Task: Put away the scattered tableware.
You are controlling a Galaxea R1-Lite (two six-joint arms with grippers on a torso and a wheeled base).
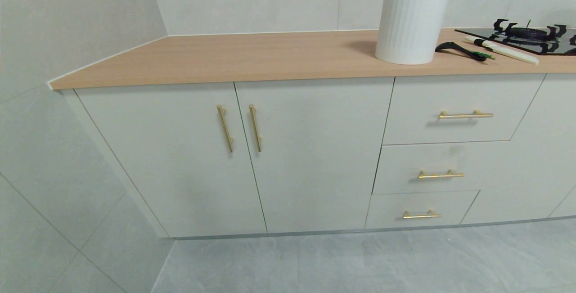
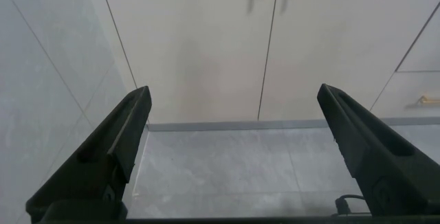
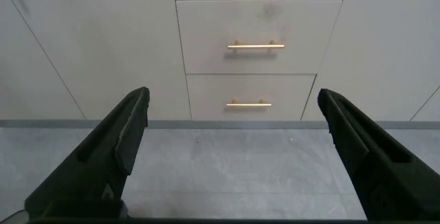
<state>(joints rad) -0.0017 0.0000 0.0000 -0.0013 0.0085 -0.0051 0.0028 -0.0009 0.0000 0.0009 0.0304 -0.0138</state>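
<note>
Your head view shows a black scoop [image 1: 459, 50] and a long white tool [image 1: 508, 52] at the right end of the counter [image 1: 225, 59], between a tall white jar [image 1: 414, 14] and the stove [image 1: 524, 43], your left claw [image 2: 234, 95] spread wide facing cupboard doors [image 2: 206, 38], right claw [image 3: 234, 97] spread wide facing drawers [image 3: 261, 35], grey floor [image 3: 234, 162] below.

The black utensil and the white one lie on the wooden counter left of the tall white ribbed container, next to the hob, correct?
Not quite. The head view shows the black utensil and the white utensil to the right of the white ribbed container, not its left. The rest holds: they lie on the wooden counter, next to the hob.
</note>
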